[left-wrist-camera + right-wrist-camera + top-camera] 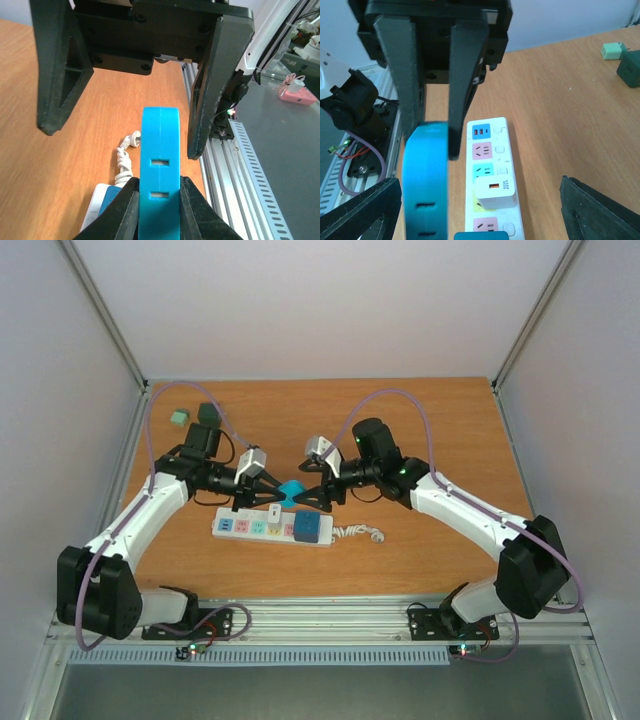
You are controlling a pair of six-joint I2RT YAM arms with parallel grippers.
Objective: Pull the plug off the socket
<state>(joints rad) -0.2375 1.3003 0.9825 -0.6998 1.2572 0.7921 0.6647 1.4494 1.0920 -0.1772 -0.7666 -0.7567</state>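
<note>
Two grippers meet near the middle of the table (450,440): the left gripper (270,497) is clamped tight on the bright blue plug (290,490), held clear of the socket (240,527), while the right gripper (317,498) stands wide open at the plug's 3 o'clock, a finger either side of it, gripping nothing. The socket lies flat at the plug's 6 o'clock, a white charger (274,511) and a dark blue adapter (307,527) seated on it, its curly cord (358,533) trailing toward 3 o'clock.

Light-green adapter (179,417) beside dark-green block (208,412), far-left tabletop (420,430).
</note>
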